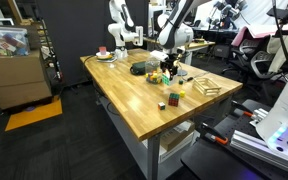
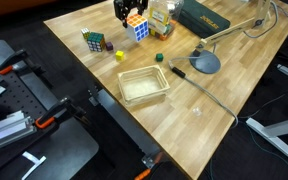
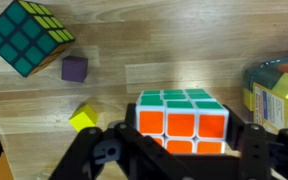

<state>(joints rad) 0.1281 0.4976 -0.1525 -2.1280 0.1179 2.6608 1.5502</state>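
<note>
In an exterior view, I am reaching down over the far part of a long wooden butcher-block table (image 1: 134,100). My gripper (image 1: 167,68) is hanging low among a cluster of small things there. Nearer the table's front edge, a black-edged multicoloured puzzle cube (image 1: 174,98) is sitting beside a small block. A light shallow wooden crate (image 1: 206,87) is lying off to one side, and a white round plate (image 1: 106,55) is resting at the far corner.

In an exterior view from higher up, my gripper (image 2: 131,12) is standing directly over a white-edged multicoloured puzzle cube (image 2: 137,29), with my black fingers coming down on its two sides. The black-edged multicoloured puzzle cube (image 2: 93,41) is sitting near it on the wood. A small yellow block (image 2: 121,55) and a small green block (image 2: 158,57) are lying a little closer to the camera. The light shallow wooden crate (image 2: 144,85) is resting near the table's front edge, well apart from me. A dark green flat box (image 2: 204,17) is lying at the far side.

In the wrist view, my gripper (image 3: 182,138) is clenching the white-edged multicoloured puzzle cube (image 3: 182,118). One finger is pressing each side, with the orange face towards the camera and the green face on top. The cube is clear of the table. The small yellow block (image 3: 84,118) is lying just beside it. A small purple block (image 3: 74,68) is lying farther off, near the black-edged multicoloured puzzle cube (image 3: 26,35). A yellow and orange carton (image 3: 279,90) is standing at the right edge.
</note>
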